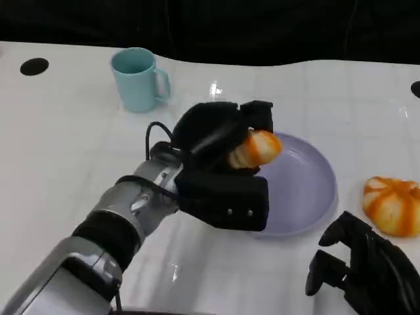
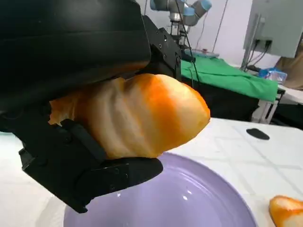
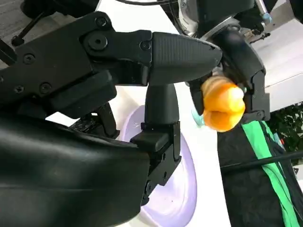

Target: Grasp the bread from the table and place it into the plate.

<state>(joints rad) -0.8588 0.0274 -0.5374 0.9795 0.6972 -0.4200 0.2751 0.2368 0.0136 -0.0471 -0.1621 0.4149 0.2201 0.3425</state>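
Head view: the left hand [image 1: 223, 161], black and many-fingered on a silver forearm, grips a golden-orange, ridged bread roll [image 1: 254, 149] and holds it above the far-left rim of the round lavender plate [image 1: 308, 190]. The roll is off the table and not yet on the plate; its long axis runs out from the palm toward the plate's centre, the rounded orange end leading. Left wrist view confirms the grasp: black fingers [image 2: 94, 175] are wrapped under the bread roll [image 2: 142, 116] with the hand's shell pressing from above, and the plate's lavender surface [image 2: 199, 198] lies directly below with a visible gap. Judged from this, the coming move is a short drop or lowering, with a slight reach inward to be clear of the rim. Right hand [image 1: 367, 269] rests low at the near right of the table, fingers loosely curled with nothing in them, clear of the plate. A second orange-and-white bread piece [image 1: 392, 205] lies on the white table [image 1: 65, 144] just right of the plate, nearer the right hand. A pale blue mug [image 1: 138, 80] stands well behind, out of the way.
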